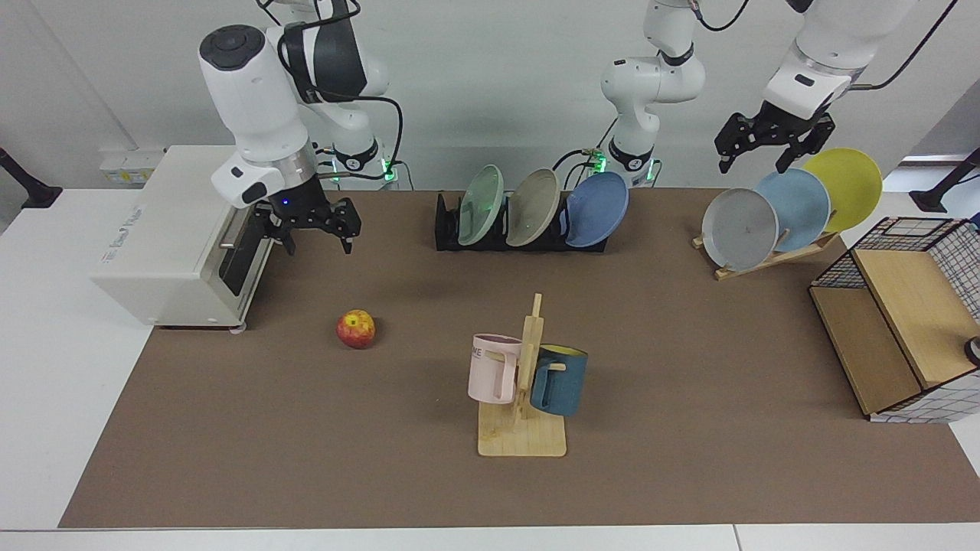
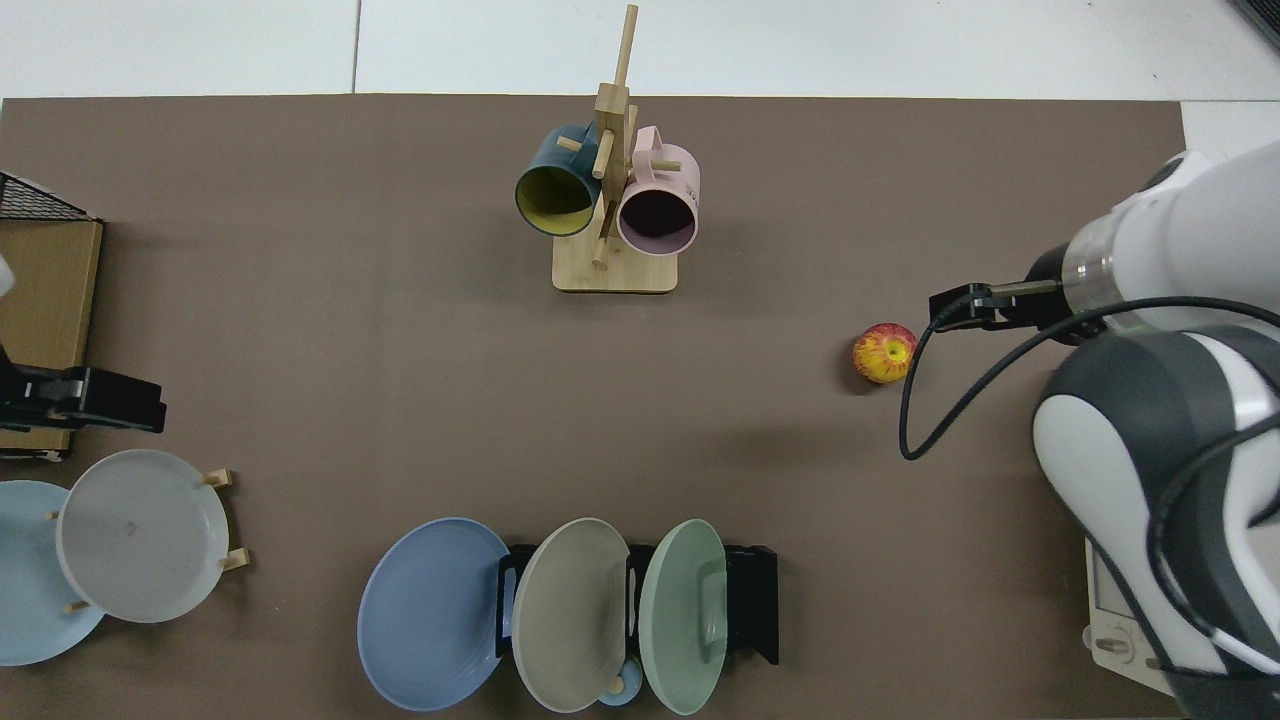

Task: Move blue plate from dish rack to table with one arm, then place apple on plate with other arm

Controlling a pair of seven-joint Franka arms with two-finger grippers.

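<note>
The blue plate is standing tilted in the end slot of the dish rack, at the 12 o'clock side of the counter in the facing view, with a beige plate and a green plate leaning in the slots beside it. In the top view the blue plate is overhanging the rack's end, with open brown mat beyond its rim.

The apple is lying on the mat at about 9 o'clock from the mug stand, well apart from it and from the rack. The mat around it is open on all sides.

The right hand is hanging above the mat at 11 o'clock from the apple, fingers spread, holding nothing, just beside the toaster oven. Writing on the oven's side is too small to read.

The left hand is hovering open and empty above the slanted wooden stand, which is carrying a grey plate, a sky-blue plate and a yellow plate.

The pink mug is showing the letters "ME"; a dark-blue mug is hanging opposite it. A wire basket with wooden shelves is sitting at the 3 o'clock edge.
</note>
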